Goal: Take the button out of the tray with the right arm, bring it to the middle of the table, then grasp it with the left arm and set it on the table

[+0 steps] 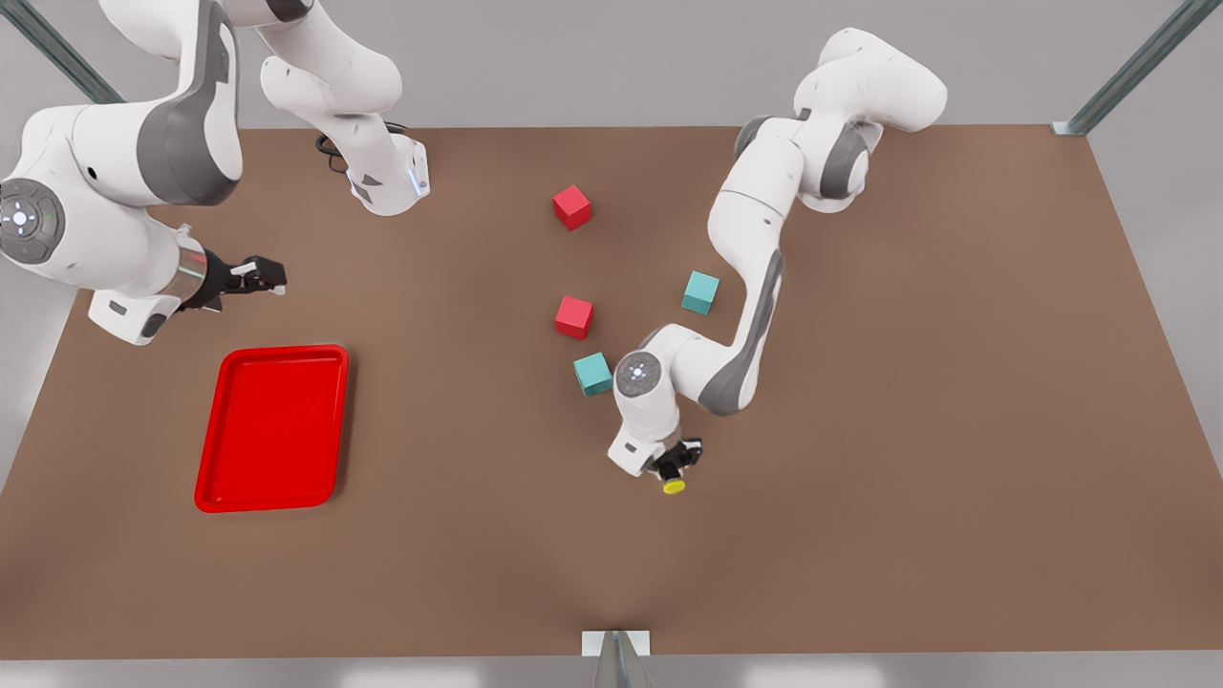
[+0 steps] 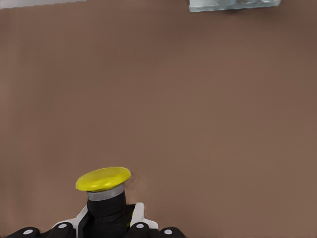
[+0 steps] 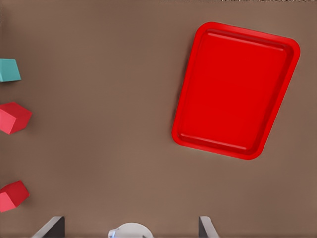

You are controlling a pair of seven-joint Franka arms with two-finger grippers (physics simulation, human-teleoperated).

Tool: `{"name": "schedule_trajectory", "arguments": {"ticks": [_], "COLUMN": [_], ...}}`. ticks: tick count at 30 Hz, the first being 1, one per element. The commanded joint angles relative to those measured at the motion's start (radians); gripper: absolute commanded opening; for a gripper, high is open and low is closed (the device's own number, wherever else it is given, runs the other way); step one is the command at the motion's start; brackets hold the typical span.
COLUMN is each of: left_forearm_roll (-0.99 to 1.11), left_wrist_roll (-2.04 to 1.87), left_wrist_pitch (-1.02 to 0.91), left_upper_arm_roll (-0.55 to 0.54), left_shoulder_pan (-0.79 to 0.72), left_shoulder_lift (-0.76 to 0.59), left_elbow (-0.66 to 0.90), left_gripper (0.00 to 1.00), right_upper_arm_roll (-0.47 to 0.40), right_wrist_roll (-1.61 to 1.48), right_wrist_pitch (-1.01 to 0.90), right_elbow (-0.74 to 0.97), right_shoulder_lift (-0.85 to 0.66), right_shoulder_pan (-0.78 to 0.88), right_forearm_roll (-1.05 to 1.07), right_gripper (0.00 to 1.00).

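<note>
Front view shows the left gripper (image 1: 676, 465) near the middle of the table (image 1: 908, 430), a little toward the near edge, pointing down and clamped on the button (image 1: 674, 478). The yellow cap of the button sticks out past the fingertips, and the dark body sits between the fingers. In the left wrist view the button (image 2: 105, 196) is held the same way, the black body between the two fingers (image 2: 140, 225) and the cap free above bare brown surface; whether the cap touches the table I cannot tell.

The right gripper (image 1: 258, 275) waits on the front view's left, just above the tray (image 1: 215, 478), with its fingers wide apart and nothing between them. The tray lies flat with nothing in it, well apart from the left gripper, and the right wrist view looks down on the tray (image 3: 297, 49) from above.

Behind the left gripper the teal cube (image 1: 593, 374) lies beside the arm's wrist, and a red cube (image 1: 574, 316), a second teal cube (image 1: 700, 292) and another red cube (image 1: 571, 206) lie farther back. Toward the near edge and the front view's right the table is bare and wide.
</note>
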Motion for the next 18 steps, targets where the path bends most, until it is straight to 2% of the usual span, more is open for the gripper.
{"name": "schedule_trajectory", "arguments": {"ticks": [1, 2, 7, 11, 15, 18], "left_forearm_roll": [0.002, 0.008, 0.456, 0.6, 0.726, 0.732], "left_wrist_roll": [-0.711, -0.855, -1.632, -1.783, -1.932, -1.935], "left_wrist_pitch": [-0.112, -0.149, -0.323, -0.533, -0.528, -0.528], "left_upper_arm_roll": [0.118, 0.176, 0.183, 0.183, 0.179, 0.178], "left_shoulder_pan": [-0.049, -0.06, -0.061, -0.038, -0.04, -0.04], "left_shoulder_lift": [-0.001, 0.0, 0.003, 0.016, 0.034, 0.082], "left_elbow": [-0.024, -0.024, -0.081, -0.115, -0.25, -0.258], "left_gripper": [0.46, 0.46, 0.46, 0.46, 0.46, 0.46], "right_upper_arm_roll": [0.0, -0.001, -0.001, -0.001, -0.001, -0.001], "right_wrist_roll": [-0.003, -0.003, 0.003, 0.002, 0.003, 0.005], "right_wrist_pitch": [0.003, 0.005, 0.034, 0.032, 0.034, 0.032], "right_elbow": [0.017, 0.023, 0.065, 0.065, 0.063, 0.063], "right_shoulder_lift": [0.005, 0.007, 0.042, 0.05, 0.056, 0.058], "right_shoulder_pan": [0.001, -0.001, -0.001, 0.001, 0.001, 0.016], "right_forearm_roll": [-0.004, -0.004, -0.009, -0.029, -0.032, -0.034], "right_gripper": [1.0, 1.0, 1.0, 1.0, 1.0, 1.0]}}
